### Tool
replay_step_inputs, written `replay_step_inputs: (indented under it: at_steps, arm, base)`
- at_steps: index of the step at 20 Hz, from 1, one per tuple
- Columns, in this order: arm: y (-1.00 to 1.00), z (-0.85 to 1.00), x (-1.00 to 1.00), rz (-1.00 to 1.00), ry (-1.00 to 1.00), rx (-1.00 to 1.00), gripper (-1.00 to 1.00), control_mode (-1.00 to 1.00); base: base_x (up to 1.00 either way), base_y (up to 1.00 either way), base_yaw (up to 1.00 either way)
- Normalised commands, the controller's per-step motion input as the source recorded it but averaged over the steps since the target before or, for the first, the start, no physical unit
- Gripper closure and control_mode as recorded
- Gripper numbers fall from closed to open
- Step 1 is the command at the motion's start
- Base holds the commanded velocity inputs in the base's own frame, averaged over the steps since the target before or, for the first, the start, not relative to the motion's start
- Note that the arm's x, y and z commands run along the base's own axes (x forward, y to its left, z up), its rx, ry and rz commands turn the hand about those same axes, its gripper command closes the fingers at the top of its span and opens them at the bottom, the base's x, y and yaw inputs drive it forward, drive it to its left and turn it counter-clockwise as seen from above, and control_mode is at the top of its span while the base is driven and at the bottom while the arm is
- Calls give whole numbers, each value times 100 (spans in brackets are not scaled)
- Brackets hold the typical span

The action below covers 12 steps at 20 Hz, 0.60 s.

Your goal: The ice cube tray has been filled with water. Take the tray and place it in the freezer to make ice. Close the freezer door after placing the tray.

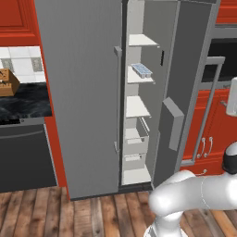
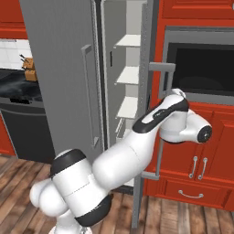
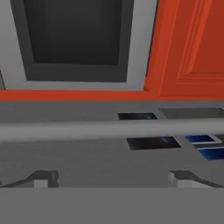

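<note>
The ice cube tray (image 1: 142,70) lies on the second white shelf (image 1: 139,77) from the top inside the freezer (image 1: 139,106), near the upper middle of the left base view, its pale blue water (image 1: 143,69) cells showing and its near end close to the shelf's front edge. The freezer door (image 1: 185,88) stands swung out to the right of the compartment, leaving a tall narrow opening between its inner face and the closed grey door (image 1: 81,92) on the left. In the right base view the door is seen almost edge-on, its bar handle (image 2: 161,119) running down the middle of the frame with the arm's (image 2: 160,114) white and dark links just beside it. In the hand view the jaws (image 3: 112,178) stand wide apart with nothing between them — the two tips low in the frame, the handle crossing as a horizontal grey bar above them, close to the door's grey face. Red cabinets (image 2: 201,151) and a dark oven window (image 2: 201,68) lie beyond the door at right; wooden floor (image 1: 46,213) lies bare at lower left of the left base view.
</note>
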Motion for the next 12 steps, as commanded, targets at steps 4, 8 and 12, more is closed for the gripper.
replay_step_inputs:
  at_steps: [4,8,12]
  arm:
    - [-28,-4,21,0,0,0,-100,-100]
    - [-12,-12,45,0,0,0,-100,-100]
    - [0,-28,62,0,0,0,-100,-100]
  base:
    - [0,0,0]
    - [0,0,0]
    - [0,0,0]
